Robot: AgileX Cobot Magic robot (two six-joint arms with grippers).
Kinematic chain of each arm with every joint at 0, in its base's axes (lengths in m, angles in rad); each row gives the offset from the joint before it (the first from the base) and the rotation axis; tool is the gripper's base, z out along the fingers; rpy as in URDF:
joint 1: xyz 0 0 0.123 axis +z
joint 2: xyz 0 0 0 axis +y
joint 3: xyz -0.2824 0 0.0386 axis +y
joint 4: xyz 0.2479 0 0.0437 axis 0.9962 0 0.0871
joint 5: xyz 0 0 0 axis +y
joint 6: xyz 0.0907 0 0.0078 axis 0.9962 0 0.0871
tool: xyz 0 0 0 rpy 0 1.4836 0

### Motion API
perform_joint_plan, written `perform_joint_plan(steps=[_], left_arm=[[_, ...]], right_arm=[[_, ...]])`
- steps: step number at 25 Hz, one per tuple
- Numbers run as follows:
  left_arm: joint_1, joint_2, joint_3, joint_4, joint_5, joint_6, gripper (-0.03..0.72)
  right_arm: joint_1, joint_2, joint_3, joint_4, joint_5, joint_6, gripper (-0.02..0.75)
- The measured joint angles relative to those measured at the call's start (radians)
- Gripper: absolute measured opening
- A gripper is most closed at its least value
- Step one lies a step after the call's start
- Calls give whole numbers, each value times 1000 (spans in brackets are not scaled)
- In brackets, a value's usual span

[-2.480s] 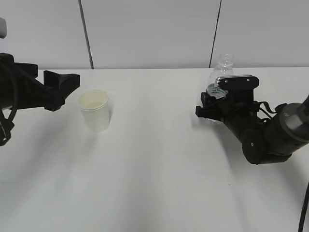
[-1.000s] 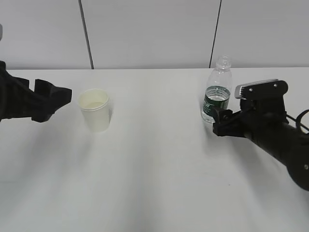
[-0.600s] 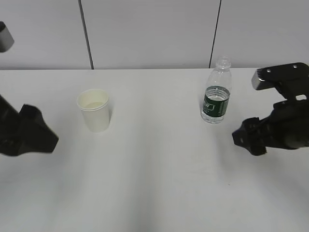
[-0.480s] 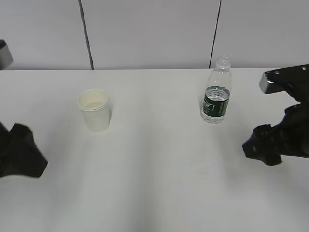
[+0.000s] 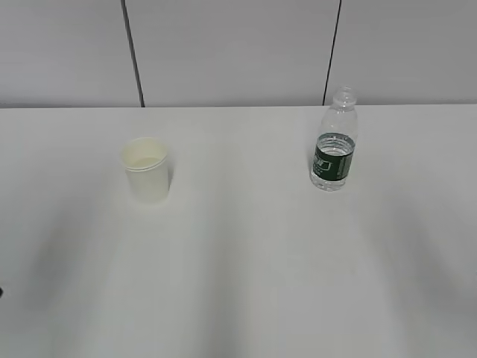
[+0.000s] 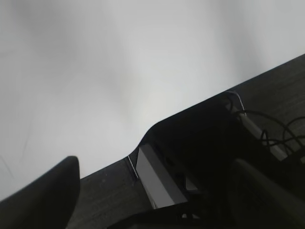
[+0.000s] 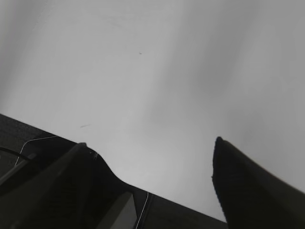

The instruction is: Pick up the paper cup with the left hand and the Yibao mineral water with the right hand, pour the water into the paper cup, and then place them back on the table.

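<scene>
**Both arms gone from the outside view; cup and bottle stand alone**

White and matte, the surface [image 5: 246, 283] now carries only two things in our exterior view, set before a pale panelled wall [image 5: 231, 52] with two dark seams. We take the paper cup [image 5: 146, 169] as our landmark. It stands upright on the surface with its cream inside showing, in the same spot as in the earlier frames. Well apart from it, to its right and slightly farther back, the Yibao mineral water [image 5: 335, 145] stands upright, uncapped, its dark green label band facing us; it too has not shifted.

What has changed is the arms. Half a second ago we still saw a dark arm low to the left of the cup and another beyond the bottle at the right edge; both have since left the exterior view.

We find the left pincer [image 6: 157, 200] only in the left wrist view: its two dark fingers [image 6: 43, 195] stand wide apart, holding nothing, over the edge of the surface. The right pincer [image 7: 147, 191] likewise shows two fingers [image 7: 248, 186] spread wide and empty, above bare white surface near its edge.
</scene>
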Motion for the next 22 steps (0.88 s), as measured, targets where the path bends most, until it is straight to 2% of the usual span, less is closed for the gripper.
perform_joint_plan(steps=[11, 17, 22], left_arm=[[0, -397, 7, 8, 32, 9, 569], [0, -542, 160, 10, 12, 15, 568], [0, -638, 310, 15, -76, 38, 543]], right_arm=[[0, -501, 0, -117, 228, 100, 586], [2, -648, 62, -164, 243, 120, 586], [2, -688, 160, -168, 247, 126, 586]])
